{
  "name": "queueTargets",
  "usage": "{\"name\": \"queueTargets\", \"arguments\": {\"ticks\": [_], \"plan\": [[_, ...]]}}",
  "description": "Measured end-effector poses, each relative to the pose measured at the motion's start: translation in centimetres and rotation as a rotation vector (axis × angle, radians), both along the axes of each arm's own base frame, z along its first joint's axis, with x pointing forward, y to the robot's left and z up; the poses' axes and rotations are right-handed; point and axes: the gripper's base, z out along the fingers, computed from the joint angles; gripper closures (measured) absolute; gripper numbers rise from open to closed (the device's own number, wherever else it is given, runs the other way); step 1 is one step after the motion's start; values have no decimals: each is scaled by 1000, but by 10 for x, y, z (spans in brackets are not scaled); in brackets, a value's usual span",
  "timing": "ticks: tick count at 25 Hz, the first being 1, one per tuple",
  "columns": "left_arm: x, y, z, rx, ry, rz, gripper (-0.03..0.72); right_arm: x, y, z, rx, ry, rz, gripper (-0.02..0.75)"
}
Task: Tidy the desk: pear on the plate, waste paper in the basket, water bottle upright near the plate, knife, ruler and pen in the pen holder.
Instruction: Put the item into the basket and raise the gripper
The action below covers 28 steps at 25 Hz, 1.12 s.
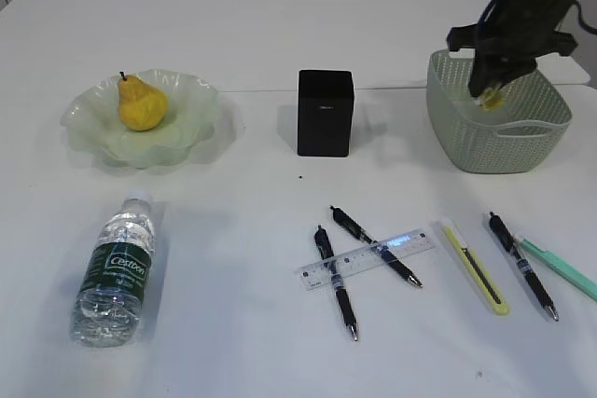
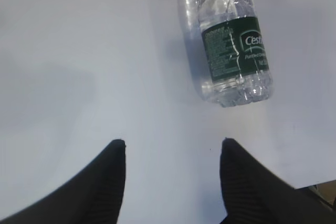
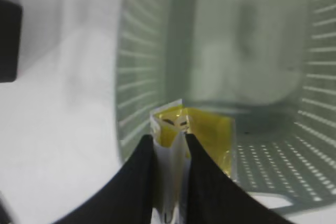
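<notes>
At upper right of the exterior view, the right gripper (image 1: pixel 490 92) hangs inside the mouth of the basket (image 1: pixel 466 142), its jaws nearly closed on a folded bit of yellow-and-white paper (image 1: pixel 492 98). The right wrist view shows the same grip close up: the paper (image 3: pixel 173 145) is pinched between the two dark fingers (image 3: pixel 139 177), sticking out past their tips over the basket (image 3: pixel 147 77) floor (the far part of the floor is too blurred to read).

Left of the basket, at upper centre, the black holder (image 1: pixel 325 112) stands upright on the desk (image 1: pixel 233 277). At upper left the pear (image 1: pixel 141 102) sits on the plate (image 1: pixel 191 132).

At lower left the bottle (image 1: pixel 117 269) lies on its side, cap toward the plate. The left wrist view has the left gripper (image 2: pixel 173 148) low in the frame, jaws moderately apart and holding nothing, with the bottle (image 2: pixel 233 45) up and to the right of it, apart from both fingers.

Along the lower middle lie two black pens (image 1: pixel 336 281) with the ruler (image 1: pixel 368 260) across them; to their right are the knife (image 1: pixel 476 266), a third black pen (image 1: pixel 524 266) and a mint-green pen (image 1: pixel 560 269), all well below the right gripper.
</notes>
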Motion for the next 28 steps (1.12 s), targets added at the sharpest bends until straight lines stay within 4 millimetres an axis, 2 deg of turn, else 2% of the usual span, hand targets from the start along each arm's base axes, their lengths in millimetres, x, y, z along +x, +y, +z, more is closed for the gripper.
{"name": "queueTargets", "arguments": {"ticks": [2,6,9,11,17,19,28], "plan": [[1,0,0,-1,-8,1,286,1,-20,0,0,-14,-47,622],[1,0,1,-2,-14,1,286,4,-45,2,-2,-68,-108,621],[2,0,1,-3,-22,2,286,6,-48,3,-4,-95,-116,598],[3,0,1,-4,-33,2,286,7,-48,3,0,-99,-117,547],[5,-1,3,-11,-59,5,286,8,-48,-2,4,-89,-117,241],[5,-1,3,-11,-60,5,286,8,-47,-2,15,-90,-118,194],[5,-1,3,-13,-60,6,286,4,-41,-3,73,-44,-105,166]]}}
